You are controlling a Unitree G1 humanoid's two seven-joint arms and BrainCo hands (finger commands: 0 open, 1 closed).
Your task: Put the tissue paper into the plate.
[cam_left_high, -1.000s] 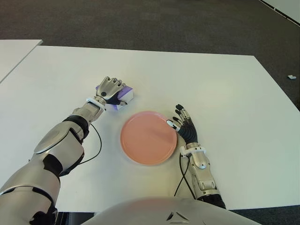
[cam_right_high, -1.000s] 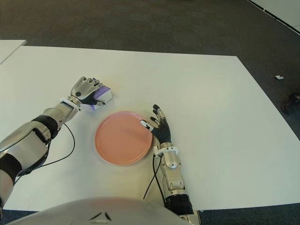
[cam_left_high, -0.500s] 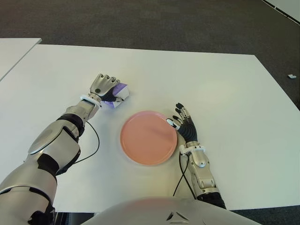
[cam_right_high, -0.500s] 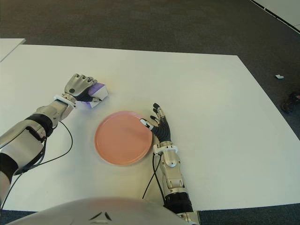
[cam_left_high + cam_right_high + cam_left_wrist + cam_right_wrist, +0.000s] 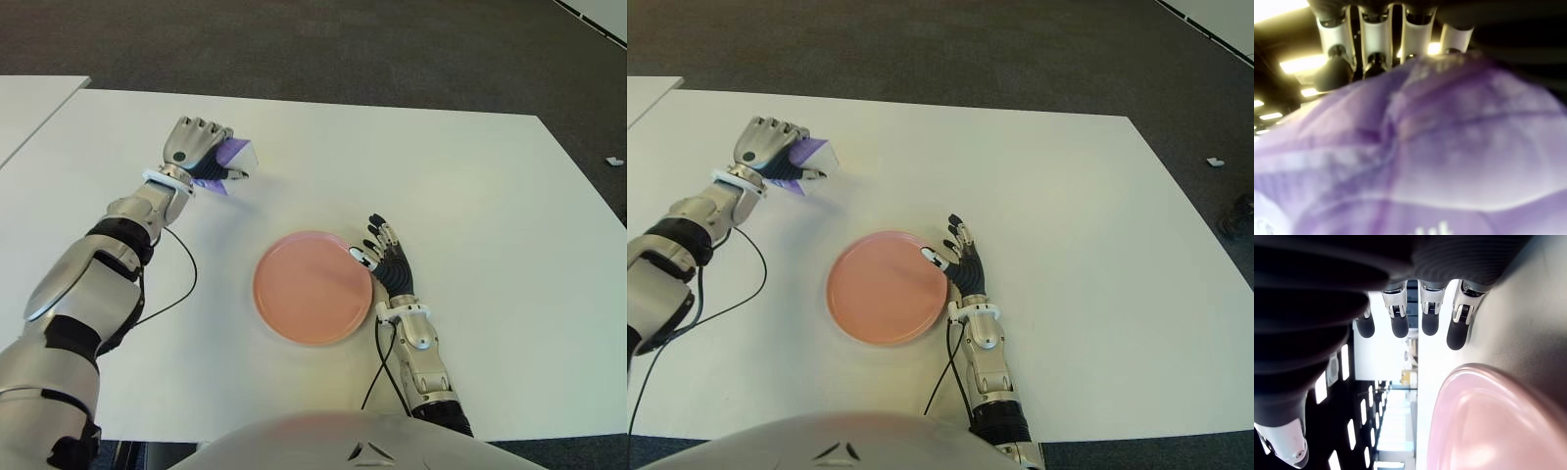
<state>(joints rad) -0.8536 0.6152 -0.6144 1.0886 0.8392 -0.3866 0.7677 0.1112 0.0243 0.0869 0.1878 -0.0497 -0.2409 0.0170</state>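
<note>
A purple-and-white tissue pack (image 5: 235,157) sits in my left hand (image 5: 199,147), whose fingers are curled over it; hand and pack are lifted above the white table (image 5: 470,196) at the far left, well apart from the plate. The left wrist view is filled by the purple pack (image 5: 1425,147) under the curled fingers (image 5: 1371,39). The pink plate (image 5: 313,287) lies near the table's front centre with nothing on it. My right hand (image 5: 384,257) shows beside the plate's right rim, fingers spread and holding nothing; its wrist view shows the plate's rim (image 5: 1488,416) close by.
A second white table's corner (image 5: 29,103) shows at the far left. Dark carpet (image 5: 392,49) lies beyond the table's far edge. A black cable (image 5: 181,284) trails from my left forearm, another (image 5: 377,362) beside my right forearm.
My left hand has lifted the tissue pack off the table and carried it up and to the left, away from the plate. The right hand has not moved.
</note>
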